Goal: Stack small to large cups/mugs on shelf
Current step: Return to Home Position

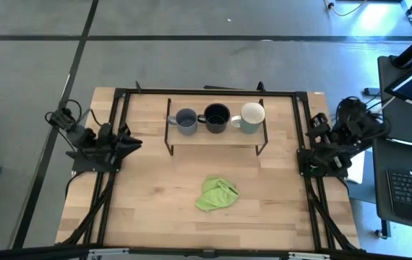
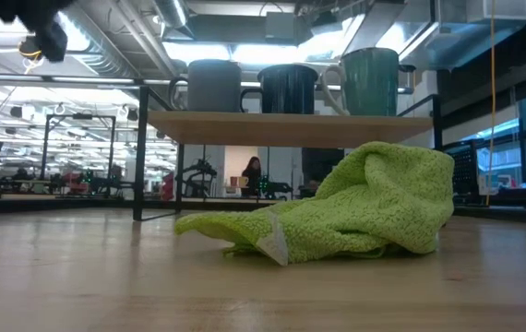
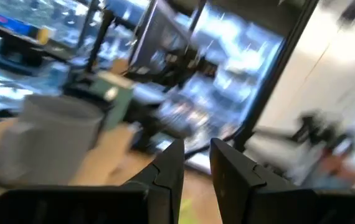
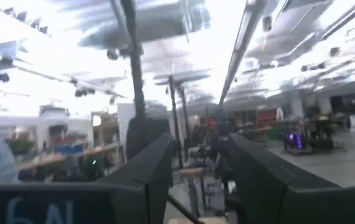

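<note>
Three mugs stand in a row on the low wood shelf [image 1: 213, 133] at the table's far middle: the small grey-blue mug [image 1: 186, 120] on the left, the black mug [image 1: 216, 117] in the middle, the green mug [image 1: 251, 116] on the right. They also show in the low view: grey-blue [image 2: 212, 86], black [image 2: 288, 89], green [image 2: 369, 81]. Each rests on its base on the shelf board [image 2: 291, 129]. My left gripper [image 1: 137, 142] is at the table's left edge, pointing toward the shelf, its fingers [image 3: 171, 168] slightly apart and empty. My right gripper [image 1: 311, 136] is at the right edge, open and empty.
A crumpled lime-green cloth [image 1: 216, 194] lies on the tabletop in front of the shelf, near the table's middle; it fills the low view's centre [image 2: 355, 207]. Black frame rails [image 1: 116, 115] run along the table's left, right and far sides. A person shows far behind the table [image 2: 251, 175].
</note>
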Motion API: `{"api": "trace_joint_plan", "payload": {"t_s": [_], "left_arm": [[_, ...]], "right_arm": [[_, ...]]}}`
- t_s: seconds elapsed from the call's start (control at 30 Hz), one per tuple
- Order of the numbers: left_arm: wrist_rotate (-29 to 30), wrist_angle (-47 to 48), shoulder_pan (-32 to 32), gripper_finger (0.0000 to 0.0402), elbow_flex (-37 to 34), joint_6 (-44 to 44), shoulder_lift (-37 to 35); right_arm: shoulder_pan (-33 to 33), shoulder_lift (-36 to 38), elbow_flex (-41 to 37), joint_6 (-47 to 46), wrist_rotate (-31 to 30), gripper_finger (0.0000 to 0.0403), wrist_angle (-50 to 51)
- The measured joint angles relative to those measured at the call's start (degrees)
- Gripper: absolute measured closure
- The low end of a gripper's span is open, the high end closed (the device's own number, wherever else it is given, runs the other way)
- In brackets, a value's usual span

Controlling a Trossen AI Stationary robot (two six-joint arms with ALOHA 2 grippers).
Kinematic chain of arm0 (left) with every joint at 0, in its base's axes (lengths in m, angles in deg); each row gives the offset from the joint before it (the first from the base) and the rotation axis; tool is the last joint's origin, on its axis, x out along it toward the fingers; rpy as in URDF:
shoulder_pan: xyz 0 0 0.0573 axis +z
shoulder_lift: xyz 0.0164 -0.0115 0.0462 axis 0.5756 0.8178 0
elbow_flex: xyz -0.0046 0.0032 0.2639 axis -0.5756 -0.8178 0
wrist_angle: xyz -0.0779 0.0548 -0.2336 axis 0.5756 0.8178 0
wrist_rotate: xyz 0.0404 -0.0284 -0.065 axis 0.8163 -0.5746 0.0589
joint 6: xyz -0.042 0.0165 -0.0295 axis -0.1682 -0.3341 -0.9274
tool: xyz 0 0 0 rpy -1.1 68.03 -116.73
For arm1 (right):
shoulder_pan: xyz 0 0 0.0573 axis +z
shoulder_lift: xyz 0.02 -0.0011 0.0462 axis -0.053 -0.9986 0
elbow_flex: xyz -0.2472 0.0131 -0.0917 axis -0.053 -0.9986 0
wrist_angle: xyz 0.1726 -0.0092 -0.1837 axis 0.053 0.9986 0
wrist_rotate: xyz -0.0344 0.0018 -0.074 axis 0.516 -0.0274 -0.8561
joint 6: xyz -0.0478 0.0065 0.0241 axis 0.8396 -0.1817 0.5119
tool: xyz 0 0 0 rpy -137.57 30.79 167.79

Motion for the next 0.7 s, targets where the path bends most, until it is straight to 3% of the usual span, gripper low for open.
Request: {"api": "trace_joint_plan", "payload": {"t_s": [0.1,0.2,0.3,0.43,0.63,0.7], "left_arm": [[3.44,9.71,0.02,0.033,0.44,1.74,-0.09],[5.41,16.86,0.02,0.0331,-0.55,-6.36,-0.04],[5.43,16.82,0.0,0.0331,-0.92,-6.69,-0.06],[10.64,19.49,0.0,0.0331,-1.9,-7.37,-0.06],[10.86,31.92,0.01,0.0331,-4.67,-23.88,0.18],[10.87,32.37,0.03,0.0331,-4.52,-24.15,1.49]], "right_arm": [[-0.02,6.84,-7.03,0.37,-2.35,0.0243,-3.76],[-0.03,12.54,-13.97,1.65,0.83,0.0244,-8.81],[-0.07,11.97,-19.14,5.02,1.55,0.0244,-17.51],[-0.78,12.03,-26.14,5.7,0.68,0.0244,-24.36],[-2.94,12.24,-26.74,8.16,-0.92,0.0243,-18.33],[-3.4,12.19,-26.74,10.06,-1.34,0.0243,-12.89]]}}
